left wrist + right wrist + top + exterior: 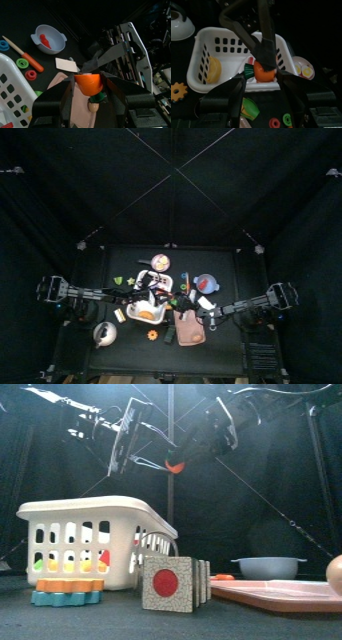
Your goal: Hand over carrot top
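The carrot top (88,84) is an orange stub with a green leaf end, held high above the table between both arms; it also shows in the front view (174,466) and the right wrist view (265,74). My left gripper (89,86) is shut on the carrot top, and its two long fingers (266,47) converge on it. My right gripper (262,77) faces it from the other side, jaws open and standing on either side of the carrot top. The right gripper's fingers (107,54) reach the stub's far end.
Below stand a white slotted basket (94,534) with toy food inside, a blue bowl (267,567), a pink tray (281,594), a card block with a red circle (174,582) and stacked gear toys (70,591).
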Controlling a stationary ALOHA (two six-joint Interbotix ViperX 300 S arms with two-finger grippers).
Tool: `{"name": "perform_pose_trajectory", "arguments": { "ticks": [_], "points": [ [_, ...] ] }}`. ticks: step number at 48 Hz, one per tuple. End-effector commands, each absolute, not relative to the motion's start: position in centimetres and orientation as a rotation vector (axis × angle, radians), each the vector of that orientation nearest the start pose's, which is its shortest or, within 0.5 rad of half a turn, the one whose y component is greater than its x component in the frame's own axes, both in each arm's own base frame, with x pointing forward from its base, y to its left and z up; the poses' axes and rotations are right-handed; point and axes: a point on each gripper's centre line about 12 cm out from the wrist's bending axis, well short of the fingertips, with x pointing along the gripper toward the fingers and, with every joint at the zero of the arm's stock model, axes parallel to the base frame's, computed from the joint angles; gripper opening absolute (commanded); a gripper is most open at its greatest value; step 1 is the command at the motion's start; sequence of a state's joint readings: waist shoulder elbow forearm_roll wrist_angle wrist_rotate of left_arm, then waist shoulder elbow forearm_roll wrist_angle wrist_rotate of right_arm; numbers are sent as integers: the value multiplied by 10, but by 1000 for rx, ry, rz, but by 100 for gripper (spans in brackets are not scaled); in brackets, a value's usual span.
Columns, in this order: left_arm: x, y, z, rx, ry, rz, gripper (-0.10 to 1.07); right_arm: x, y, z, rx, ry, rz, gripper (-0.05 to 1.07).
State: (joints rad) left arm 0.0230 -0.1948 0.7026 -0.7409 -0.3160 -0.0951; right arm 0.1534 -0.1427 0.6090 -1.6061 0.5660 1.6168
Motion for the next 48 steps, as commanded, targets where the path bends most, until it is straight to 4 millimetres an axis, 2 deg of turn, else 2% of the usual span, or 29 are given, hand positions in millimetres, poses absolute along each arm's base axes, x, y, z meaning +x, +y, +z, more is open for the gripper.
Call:
{"name": "perform_pose_trajectory", "arguments": {
  "ticks": [1, 11, 48],
  "points": [
    [375, 33, 264, -772, 139, 318, 60, 378, -14, 265, -134, 394, -456, 89],
    [374, 33, 261, -771, 146, 323, 60, 372, -17, 260, -140, 410, -494, 101],
    [364, 37, 255, -780, 158, 342, 60, 344, -11, 267, -125, 385, -432, 101]
  ]
}}
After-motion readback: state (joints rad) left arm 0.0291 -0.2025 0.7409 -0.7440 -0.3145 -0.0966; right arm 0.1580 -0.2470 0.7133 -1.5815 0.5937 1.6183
